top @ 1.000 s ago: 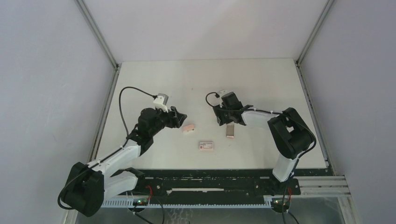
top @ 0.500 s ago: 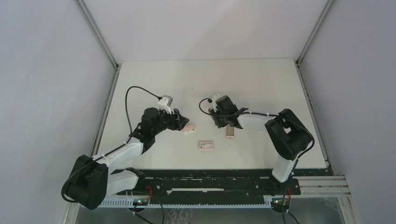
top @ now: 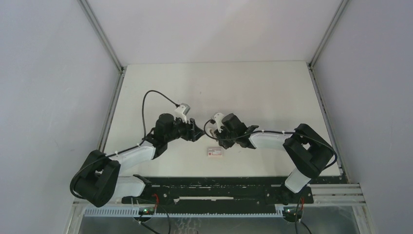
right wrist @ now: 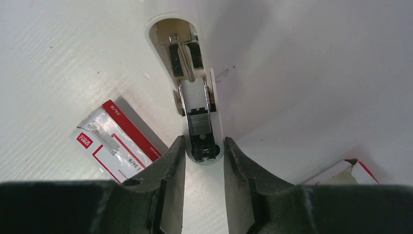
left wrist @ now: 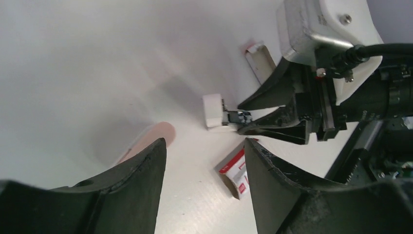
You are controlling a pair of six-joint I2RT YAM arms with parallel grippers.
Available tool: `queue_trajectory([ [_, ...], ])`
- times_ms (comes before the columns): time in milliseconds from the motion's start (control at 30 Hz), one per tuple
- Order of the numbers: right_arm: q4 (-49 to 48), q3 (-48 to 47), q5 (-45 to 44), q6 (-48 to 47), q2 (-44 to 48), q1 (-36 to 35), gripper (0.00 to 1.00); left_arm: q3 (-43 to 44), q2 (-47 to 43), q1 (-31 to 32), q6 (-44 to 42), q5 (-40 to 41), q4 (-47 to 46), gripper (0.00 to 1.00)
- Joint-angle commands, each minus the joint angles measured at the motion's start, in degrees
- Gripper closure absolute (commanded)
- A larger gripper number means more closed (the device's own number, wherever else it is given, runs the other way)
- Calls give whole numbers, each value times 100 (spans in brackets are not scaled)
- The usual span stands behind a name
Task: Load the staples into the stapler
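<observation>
My right gripper (right wrist: 203,146) is clamped on the front end of the stapler (right wrist: 195,102), with a finger tight against each side of its metal channel. The stapler lies opened out on the table (top: 243,87). Its lid (right wrist: 171,29) is folded back away from me and the spring shows. My left gripper (left wrist: 203,146) hangs near the lid end, fingers wide apart and gripping nothing.

The staples (left wrist: 258,59) lie on the table off to the side of my right gripper, apart from the stapler. The staple box (right wrist: 114,141) with the red label lies just beside the channel. A grey ribbed piece sits in the channel, and I cannot tell whether it is the pusher or a strip.

I judge the opening and steadying done. Loading the staples and closing the lid are left.
</observation>
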State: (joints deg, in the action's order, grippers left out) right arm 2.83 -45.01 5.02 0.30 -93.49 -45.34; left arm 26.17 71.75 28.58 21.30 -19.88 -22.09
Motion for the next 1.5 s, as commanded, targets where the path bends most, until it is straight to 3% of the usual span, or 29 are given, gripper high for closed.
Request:
queue_trajectory([
  [0, -362, 88, 67, 50, 205, -119, 97, 390, 244, 293, 129, -366, -380, 36],
  [100, -486, 225, -167, 177, 437, -133, 72, 443, 445, 368, 287, -524, -585, 36],
  [167, -565, 350, -224, 338, 642, -133, 61, 517, 572, 440, 315, -560, -651, 36],
  [400, -600, 881, -408, 1726, 1568, -36, 47, 539, 637, 518, 349, -201, -649, 36],
  [633, -75, 1036, -470, 3926, 1942, 51, 48, 564, 757, 517, 497, 116, -533, 35],
  [767, -51, 1039, -439, 4608, 1758, 176, 50, 610, 859, 528, 535, 7, -530, 35],
  [1467, -585, 1038, -710, 4892, 845, 183, 57, 942, 1404, 696, 476, -356, -527, 36],
])
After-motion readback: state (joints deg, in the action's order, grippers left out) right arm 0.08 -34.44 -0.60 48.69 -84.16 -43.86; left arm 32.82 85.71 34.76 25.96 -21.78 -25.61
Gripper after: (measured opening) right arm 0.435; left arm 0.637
